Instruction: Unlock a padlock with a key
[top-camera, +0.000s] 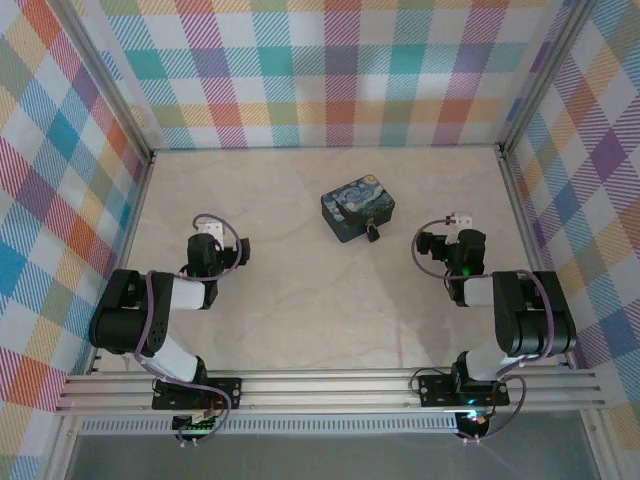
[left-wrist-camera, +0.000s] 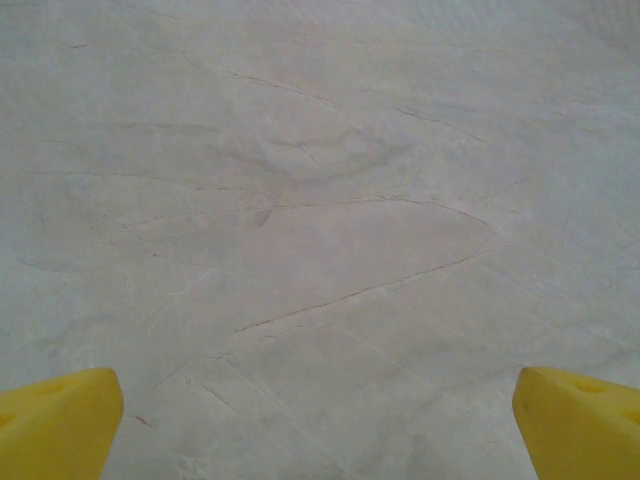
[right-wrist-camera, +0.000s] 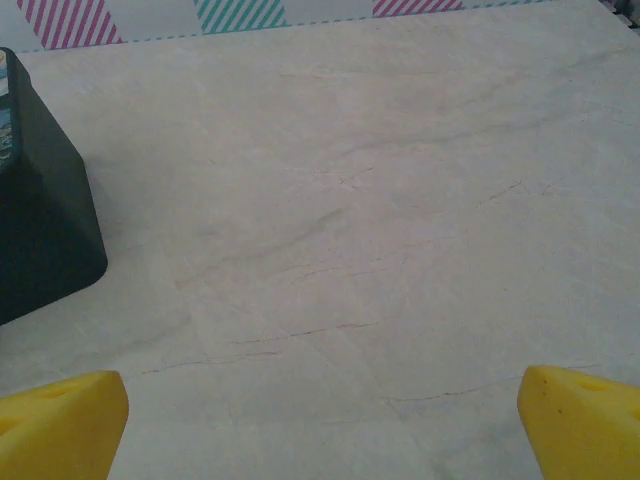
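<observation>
The padlock (top-camera: 373, 233) is a tiny dark shape hanging at the front edge of the blue-and-yellow painted tin (top-camera: 357, 210) in the middle of the table. The key is too small to make out in any view. My left gripper (top-camera: 206, 238) hovers to the tin's left, and in its wrist view it (left-wrist-camera: 320, 420) is open over bare marble, yellow fingertips (left-wrist-camera: 60, 425) wide apart. My right gripper (top-camera: 457, 234) is to the tin's right, open (right-wrist-camera: 320, 425) with nothing between its fingers. The tin's dark side (right-wrist-camera: 40, 230) shows at the left edge of the right wrist view.
The marble-look table (top-camera: 300, 300) is enclosed by checked fabric walls (top-camera: 330, 70) on three sides with metal frame posts. An aluminium rail (top-camera: 330, 385) carrying both arm bases runs along the near edge. Open tabletop lies between the arms and the tin.
</observation>
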